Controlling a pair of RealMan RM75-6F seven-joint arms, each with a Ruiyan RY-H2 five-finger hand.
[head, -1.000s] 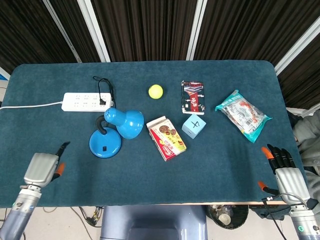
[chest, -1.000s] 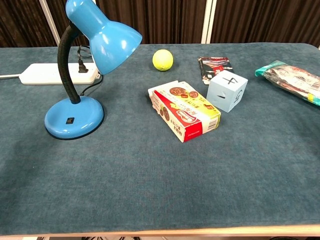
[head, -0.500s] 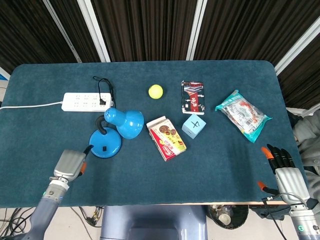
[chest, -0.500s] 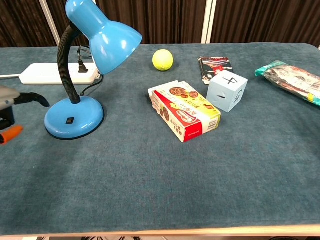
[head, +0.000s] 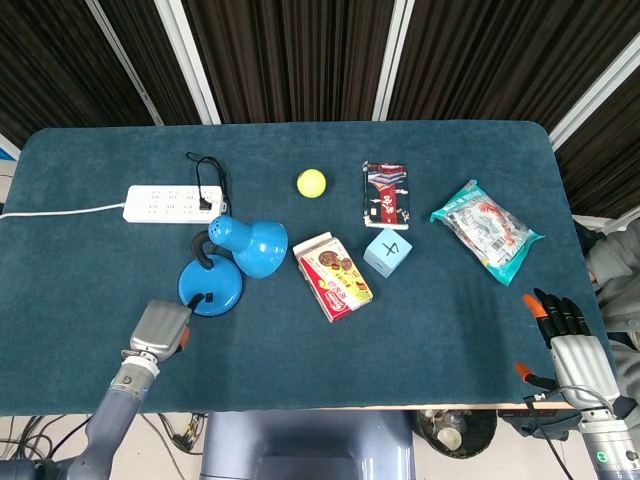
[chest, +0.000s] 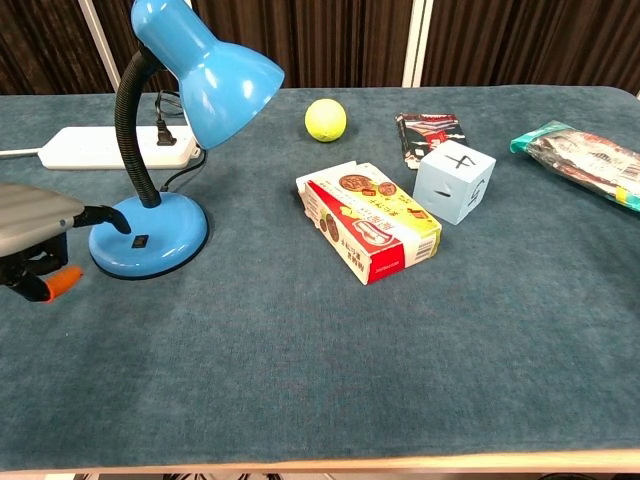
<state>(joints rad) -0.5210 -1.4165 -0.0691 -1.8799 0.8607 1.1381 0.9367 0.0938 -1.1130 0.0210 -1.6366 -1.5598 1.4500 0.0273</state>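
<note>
While nothing sits in its grasp, the left hand (head: 160, 327) hovers low over the worktop (head: 450, 310) with one of its fingers (chest: 108, 214) stretched onto the round base of the blue lamp (head: 212, 285); whether it touches there I cannot tell. Behind the lamp lies a white power strip (head: 170, 203). Further right come a yellow ball (head: 311, 183), a biscuit box (head: 332, 276) and a pale blue cube (head: 387, 251). At the far right edge, the right hand (head: 570, 345) rests empty, fingers apart.
</note>
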